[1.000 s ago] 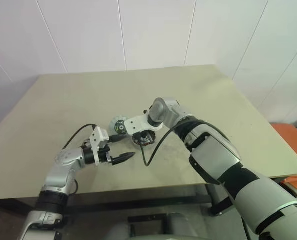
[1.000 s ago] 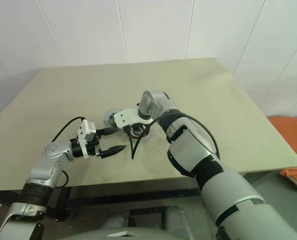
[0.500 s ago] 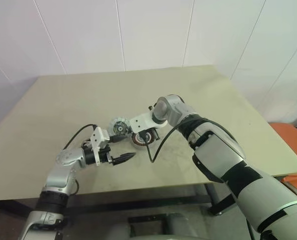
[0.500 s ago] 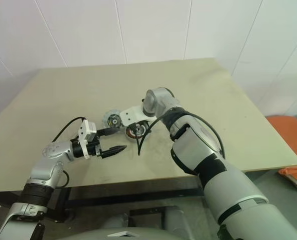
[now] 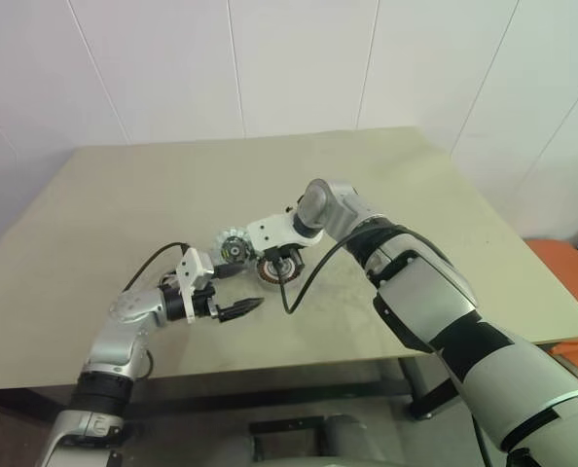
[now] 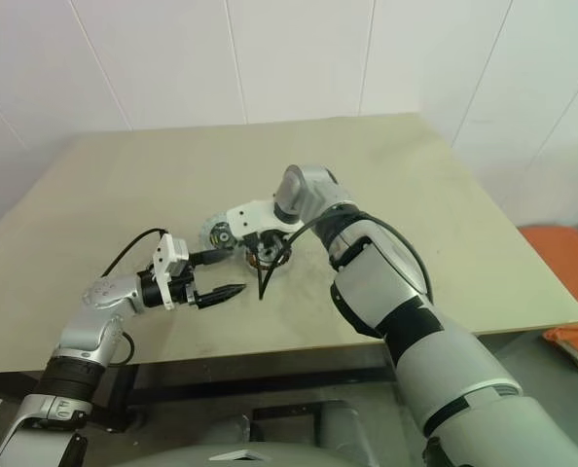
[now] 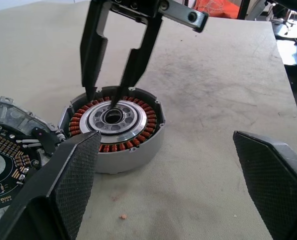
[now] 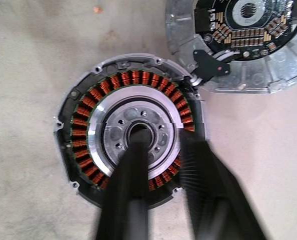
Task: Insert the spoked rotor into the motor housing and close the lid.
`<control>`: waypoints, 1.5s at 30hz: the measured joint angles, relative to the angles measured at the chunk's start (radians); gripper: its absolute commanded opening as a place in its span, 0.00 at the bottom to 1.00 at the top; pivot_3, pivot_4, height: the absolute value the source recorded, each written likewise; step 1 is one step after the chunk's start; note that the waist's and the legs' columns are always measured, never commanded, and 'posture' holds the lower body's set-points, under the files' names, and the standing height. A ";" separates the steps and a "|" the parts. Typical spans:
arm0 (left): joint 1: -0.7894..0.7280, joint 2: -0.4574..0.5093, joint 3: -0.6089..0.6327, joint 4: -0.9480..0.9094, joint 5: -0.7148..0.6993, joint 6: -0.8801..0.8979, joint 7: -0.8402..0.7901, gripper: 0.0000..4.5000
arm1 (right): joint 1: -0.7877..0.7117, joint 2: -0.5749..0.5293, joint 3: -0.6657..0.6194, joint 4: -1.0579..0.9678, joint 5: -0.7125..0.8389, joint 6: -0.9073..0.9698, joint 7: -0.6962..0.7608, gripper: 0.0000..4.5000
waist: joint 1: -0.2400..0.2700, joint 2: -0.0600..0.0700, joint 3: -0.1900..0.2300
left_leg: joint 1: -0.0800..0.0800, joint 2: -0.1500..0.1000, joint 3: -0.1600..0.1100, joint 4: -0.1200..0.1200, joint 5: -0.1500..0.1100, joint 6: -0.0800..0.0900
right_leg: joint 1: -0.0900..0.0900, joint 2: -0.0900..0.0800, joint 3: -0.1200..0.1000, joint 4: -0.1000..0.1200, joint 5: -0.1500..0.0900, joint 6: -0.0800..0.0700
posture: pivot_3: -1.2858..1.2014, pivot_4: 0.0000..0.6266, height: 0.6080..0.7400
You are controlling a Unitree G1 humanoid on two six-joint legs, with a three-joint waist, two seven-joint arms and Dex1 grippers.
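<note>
Black right gripper point(image 7: 104, 97) points steeply down, fingers parted over the spoked rotor point(image 7: 113, 121); left gripper point(image 5: 238, 289) level, spread wide.

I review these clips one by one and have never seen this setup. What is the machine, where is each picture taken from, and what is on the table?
This is a humanoid robot with two arms, each ending in a two-fingered black gripper. Two pictures come from the cameras in its head, looking down over its arms. The other two come from a camera on each wrist.

On the table sits the motor housing, a round silvery case, with the spoked rotor and its copper windings already inside. Beside it lies the lid, open, with its circuit board facing up.

The right gripper points down at the rotor's centre with its fingers slightly apart. The left gripper hovers nearby, wide open and holding nothing.
</note>
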 measured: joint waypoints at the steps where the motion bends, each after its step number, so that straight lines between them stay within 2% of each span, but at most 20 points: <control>1: 0.000 0.000 0.000 0.000 0.001 0.000 0.000 1.00 | 0.000 0.000 0.002 0.000 -0.002 0.000 -0.003 0.49 | 0.000 0.000 0.000 | 0.000 0.000 0.000 0.000 0.000 0.000 | 0.000 0.000 0.000 0.000 0.000 0.000 | 0.52 0.00 1.00; 6: -0.001 0.000 0.000 0.001 0.005 -0.002 -0.001 1.00 | 0.000 -0.002 0.013 0.000 -0.022 0.000 -0.035 0.86 | 0.000 0.000 0.000 | 0.000 0.000 0.000 0.000 0.000 0.000 | 0.000 0.000 0.000 0.000 0.000 0.000 | 0.52 0.00 1.00; 17: -0.001 -0.001 0.000 0.002 0.007 -0.004 -0.006 1.00 | 0.000 -0.002 0.031 0.001 -0.050 -0.007 -0.122 0.86 | 0.000 0.000 0.000 | 0.000 0.000 0.000 0.000 0.000 0.000 | 0.000 0.000 0.000 0.000 0.000 0.000 | 0.52 0.00 1.00; 32: -0.002 -0.004 0.000 0.009 0.007 -0.013 -0.006 1.00 | 0.019 -0.004 0.030 -0.008 -0.047 0.002 -0.153 0.86 | -0.001 -0.001 -0.001 | 0.004 0.001 -0.001 0.000 0.000 0.000 | 0.003 0.001 0.001 0.000 -0.002 0.003 | 0.52 0.00 1.00; 45: -0.008 -0.004 -0.001 0.029 0.009 -0.022 -0.008 1.00 | 0.034 0.006 0.006 -0.019 -0.038 0.041 -0.180 0.86 | -0.002 -0.002 -0.001 | 0.005 0.005 -0.004 -0.001 0.000 0.000 | 0.002 0.010 0.004 0.000 -0.002 -0.003 | 0.52 0.00 1.00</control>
